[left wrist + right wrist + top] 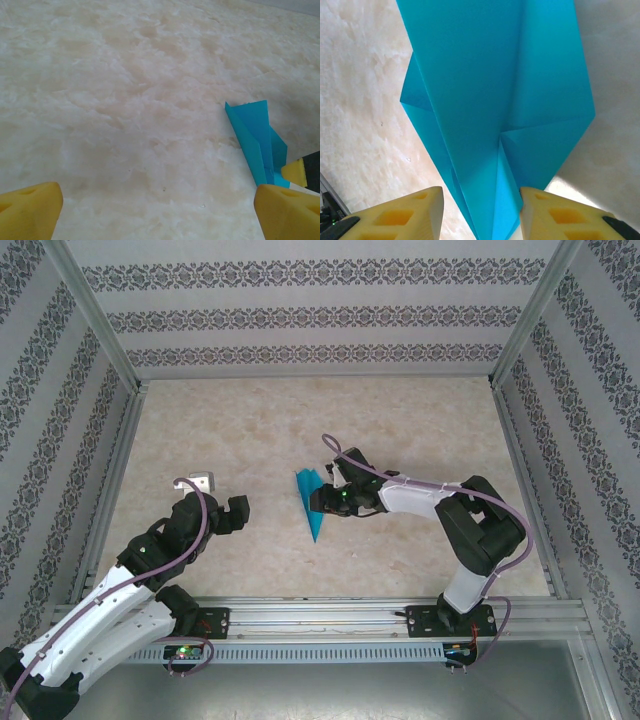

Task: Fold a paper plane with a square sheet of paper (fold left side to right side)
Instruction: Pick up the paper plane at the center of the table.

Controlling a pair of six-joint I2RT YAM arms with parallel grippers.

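The teal-blue sheet of paper (312, 520) lies mid-table, folded into a narrow pointed dart with its tip toward the near edge. In the right wrist view the paper (485, 100) shows several creases and raised flaps. My right gripper (322, 498) reaches in from the right and straddles the paper's narrow end; its jaws (481, 215) stand apart, the right finger at the paper's edge and a gap at the left finger. My left gripper (218, 496) hovers wide open to the left with nothing between its fingers (30, 210). The paper (255, 135) also lies at the right of the left wrist view.
The table is a pale marbled surface (400, 430) enclosed by patterned walls and metal frame posts. A metal rail (330, 615) with the arm bases runs along the near edge. Bare tabletop lies between the left gripper and the paper.
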